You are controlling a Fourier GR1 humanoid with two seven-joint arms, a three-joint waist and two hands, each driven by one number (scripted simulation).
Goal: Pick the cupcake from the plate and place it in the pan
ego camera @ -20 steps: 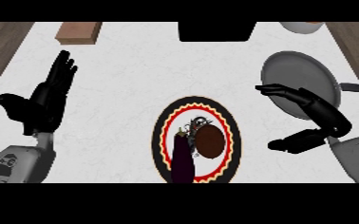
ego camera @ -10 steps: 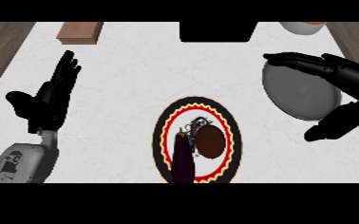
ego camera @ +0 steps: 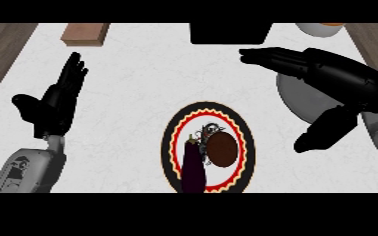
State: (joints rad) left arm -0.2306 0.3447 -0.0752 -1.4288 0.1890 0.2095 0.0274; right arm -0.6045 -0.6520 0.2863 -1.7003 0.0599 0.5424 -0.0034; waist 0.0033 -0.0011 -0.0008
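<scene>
Cupcake (ego camera: pixel 222 149): brown, round, smooth-looking top. It sat right of centre on the plate (ego camera: pixel 167 150), not held. A dark purple eggplant (ego camera: pixel 193 170) lay lengthwise just beside it on its left, seemingly touching. A small dark scribbled patch showed at the cupcake's far edge, too small to identify. Plate: flat, round, black rim with a red and yellow zigzag band.

Your right hand (ego camera: pixel 332 75) hung to the right of the plate, over the grey pan (ego camera: pixel 295 102), fingers straight and thumb spread wide, holding nothing. It was well apart from the cupcake. Your left hand (ego camera: pixel 57 100) rested open at the view's left, fingers up.

Risks, as judged:
- If you bring the right hand in from the side, the fingers may catch the eggplant and drag it along with the cupcake.
- A round, likely soft cake could tip or squash under curling fingers.
- The hand covered much of the pan, so its rim was hard to place. A release judged blind could land on the rim or on the pale, marbled counter (ego camera: pixel 140 80).
</scene>
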